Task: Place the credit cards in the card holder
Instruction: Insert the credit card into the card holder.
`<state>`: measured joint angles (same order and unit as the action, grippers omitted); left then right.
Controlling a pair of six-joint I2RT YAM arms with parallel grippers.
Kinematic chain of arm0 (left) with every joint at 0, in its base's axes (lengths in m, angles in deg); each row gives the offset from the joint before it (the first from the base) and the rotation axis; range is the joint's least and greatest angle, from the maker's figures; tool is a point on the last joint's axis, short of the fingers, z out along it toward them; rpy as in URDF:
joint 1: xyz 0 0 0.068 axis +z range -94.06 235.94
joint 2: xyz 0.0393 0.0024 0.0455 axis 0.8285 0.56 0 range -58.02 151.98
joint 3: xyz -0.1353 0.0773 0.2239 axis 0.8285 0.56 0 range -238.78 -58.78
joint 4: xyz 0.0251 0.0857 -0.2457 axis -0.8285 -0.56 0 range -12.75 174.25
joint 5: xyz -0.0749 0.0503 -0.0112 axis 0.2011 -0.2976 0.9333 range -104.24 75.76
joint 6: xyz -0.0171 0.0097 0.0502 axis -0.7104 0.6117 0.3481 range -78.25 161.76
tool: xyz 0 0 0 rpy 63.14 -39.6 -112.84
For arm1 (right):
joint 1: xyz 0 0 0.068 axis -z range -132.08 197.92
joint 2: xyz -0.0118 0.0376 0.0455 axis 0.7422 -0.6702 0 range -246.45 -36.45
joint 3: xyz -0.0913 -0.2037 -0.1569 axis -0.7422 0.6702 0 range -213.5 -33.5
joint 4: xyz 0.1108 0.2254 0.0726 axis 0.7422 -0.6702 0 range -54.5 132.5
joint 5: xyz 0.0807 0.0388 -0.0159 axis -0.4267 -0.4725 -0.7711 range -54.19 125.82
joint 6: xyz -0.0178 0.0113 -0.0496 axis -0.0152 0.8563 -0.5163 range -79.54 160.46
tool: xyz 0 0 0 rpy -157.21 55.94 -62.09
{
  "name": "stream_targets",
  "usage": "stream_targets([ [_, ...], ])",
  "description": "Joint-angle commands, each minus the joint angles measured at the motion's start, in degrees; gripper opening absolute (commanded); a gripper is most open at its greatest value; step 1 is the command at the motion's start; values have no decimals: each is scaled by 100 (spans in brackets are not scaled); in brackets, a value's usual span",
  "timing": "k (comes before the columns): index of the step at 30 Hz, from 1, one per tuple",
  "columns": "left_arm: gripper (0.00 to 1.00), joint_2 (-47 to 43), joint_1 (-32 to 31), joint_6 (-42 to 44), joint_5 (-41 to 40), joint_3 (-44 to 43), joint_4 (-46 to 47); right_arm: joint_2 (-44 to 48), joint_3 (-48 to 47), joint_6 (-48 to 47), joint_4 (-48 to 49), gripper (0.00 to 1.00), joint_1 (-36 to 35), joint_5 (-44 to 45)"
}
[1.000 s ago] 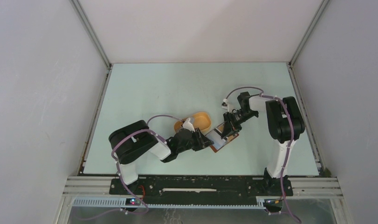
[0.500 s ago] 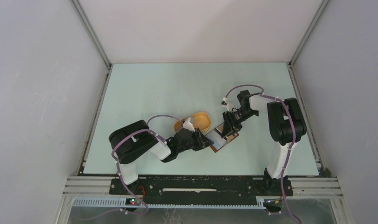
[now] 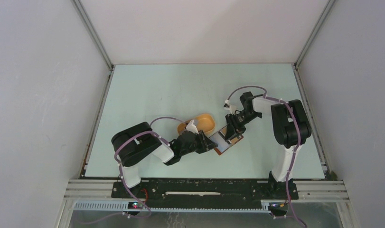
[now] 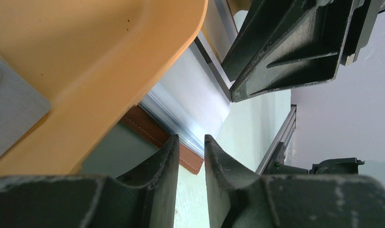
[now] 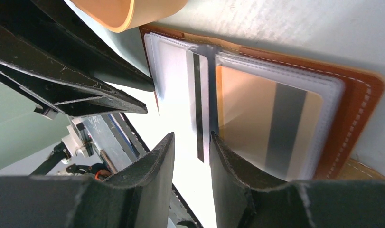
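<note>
Right wrist view first: the right gripper (image 5: 192, 138) has its two fingers a little apart, poised over the open reddish-brown leather card holder (image 5: 361, 95), tips near the centre fold. Just beyond those tips, at 12 o'clock, a pale credit card with a thin dark stripe (image 5: 198, 95) sits in the left clear sleeve. At 2 o'clock a peach credit card with a broad grey stripe (image 5: 276, 128) fills the right sleeve. Over to the left wrist view: the left gripper (image 4: 190, 140) is nearly closed at the card holder's edge, with stitched brown leather and clear sleeve running into the slim gap. At 10 o'clock looms the orange-yellow oval plastic tray (image 4: 109, 57), with a flat grey credit card (image 4: 10, 114) lying inside. From the top external view, the card holder lies on the pale green table (image 3: 157, 90) between both grippers: left gripper at its 9 o'clock, right gripper at 1 o'clock, tray just beside it at 10 o'clock.
</note>
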<state>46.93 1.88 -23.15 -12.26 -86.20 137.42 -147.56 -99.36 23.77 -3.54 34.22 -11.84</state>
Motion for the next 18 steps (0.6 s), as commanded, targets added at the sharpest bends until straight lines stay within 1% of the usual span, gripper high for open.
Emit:
stream_targets([
  [1, 31, 252, 89, -25, 83, 105, -571, 173, -181, -198, -110, 41, -273, 293],
  [9, 31, 256, 98, -23, 91, 120, -528, 333, -174, -297, -160, 41, -750, 564],
  [14, 31, 196, 106, 7, 80, 186, -483, 370, -234, -373, -230, 42, -743, 505],
  [18, 33, -10, 105, 125, 9, 318, -535, 544, -301, -707, -402, 47, -594, 625],
])
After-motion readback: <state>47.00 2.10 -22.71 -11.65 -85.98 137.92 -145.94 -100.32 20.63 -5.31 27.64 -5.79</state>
